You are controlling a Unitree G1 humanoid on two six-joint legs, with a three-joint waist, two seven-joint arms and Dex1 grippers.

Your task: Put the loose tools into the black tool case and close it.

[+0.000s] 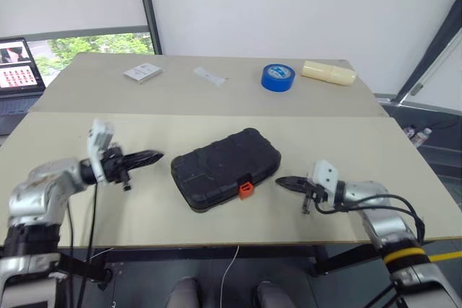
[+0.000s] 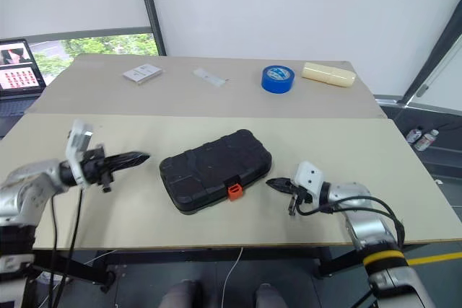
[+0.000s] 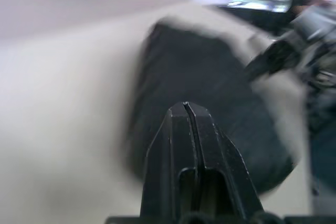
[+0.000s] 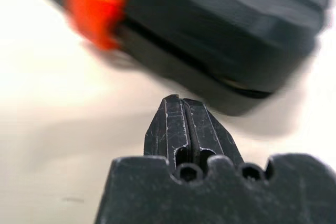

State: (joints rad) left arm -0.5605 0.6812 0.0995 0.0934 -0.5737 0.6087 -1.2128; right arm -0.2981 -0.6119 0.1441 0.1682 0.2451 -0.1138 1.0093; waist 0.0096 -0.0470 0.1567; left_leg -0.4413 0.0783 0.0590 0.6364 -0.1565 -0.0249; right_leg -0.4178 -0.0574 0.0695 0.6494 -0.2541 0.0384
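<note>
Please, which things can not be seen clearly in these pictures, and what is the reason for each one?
- Inside of the black tool case: the lid is down in the head views, so any tools in it are hidden.
- Orange latch: too small in the head views, blurred in the right wrist view; whether it is locked cannot be told.
- Two small flat items at the far side of the table: too small to identify.
- Laptop: cut off by the picture edge.
</note>
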